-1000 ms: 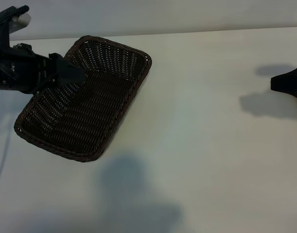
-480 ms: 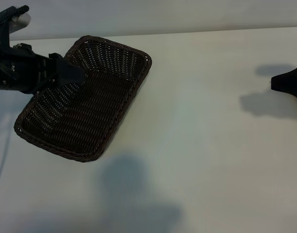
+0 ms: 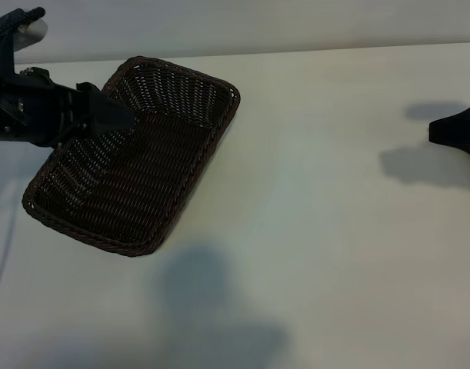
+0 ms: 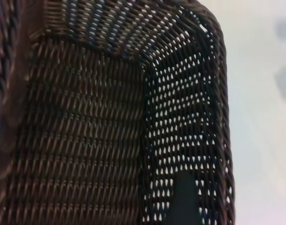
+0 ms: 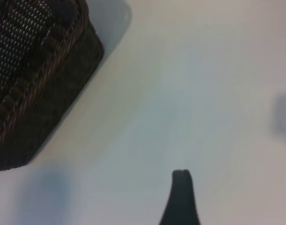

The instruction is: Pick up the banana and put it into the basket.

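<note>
Dark brown wicker basket lying empty on pale desk, toward its left side. No banana anywhere in exterior or wrist views; whereabouts impossible to tell. Left gripper poised over basket's far-left rim, pointing down into weave, jaws spread wide, nothing held; single dark fingertip showing above basket's sloping wall in left wrist view. Right gripper parked at desk's far right edge, well apart from basket, likewise released and empty, one fingertip visible over bare desk. Judging by this, very start of task: pick-up not yet begun, fruit not yet on hand. Next move calls for finding banana first, then bringing an open gripper across its middle, closing, lifting, and carrying over braided rim for release inside.
</note>
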### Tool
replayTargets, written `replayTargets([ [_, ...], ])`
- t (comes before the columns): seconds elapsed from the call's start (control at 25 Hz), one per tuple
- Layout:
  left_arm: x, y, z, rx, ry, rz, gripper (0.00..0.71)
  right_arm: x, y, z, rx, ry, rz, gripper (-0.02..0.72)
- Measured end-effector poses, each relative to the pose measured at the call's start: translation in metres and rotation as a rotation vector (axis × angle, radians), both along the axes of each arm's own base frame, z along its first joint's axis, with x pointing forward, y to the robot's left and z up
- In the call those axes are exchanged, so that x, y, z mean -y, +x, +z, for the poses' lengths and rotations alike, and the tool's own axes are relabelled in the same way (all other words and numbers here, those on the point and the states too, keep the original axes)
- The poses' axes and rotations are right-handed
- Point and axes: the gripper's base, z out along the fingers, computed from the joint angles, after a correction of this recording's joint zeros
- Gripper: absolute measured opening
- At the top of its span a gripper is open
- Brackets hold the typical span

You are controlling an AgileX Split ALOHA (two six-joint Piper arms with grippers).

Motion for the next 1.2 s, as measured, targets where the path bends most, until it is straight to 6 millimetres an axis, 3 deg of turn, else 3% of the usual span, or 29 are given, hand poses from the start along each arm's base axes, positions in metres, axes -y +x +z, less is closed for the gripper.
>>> replayTargets([
  [0.16,0.000,0.000,0.000,-0.018,-0.014,0.014,0.587,0.000,0.000,0.000,0.000,0.000,0.000,0.584],
  [0.32,0.001,-0.005,-0.001,-0.178,-0.089,0.107,0.587,0.000,0.000,0.000,0.000,0.000,0.000,0.584],
  [0.64,-0.011,-0.017,-0.011,-0.589,-0.110,0.539,0.587,0.000,0.000,0.000,0.000,0.000,-0.001,0.584],
  [1.2,-0.021,-0.034,-0.020,-0.819,-0.012,0.771,0.587,0.002,0.002,0.000,0.012,-0.013,-0.021,0.584],
])
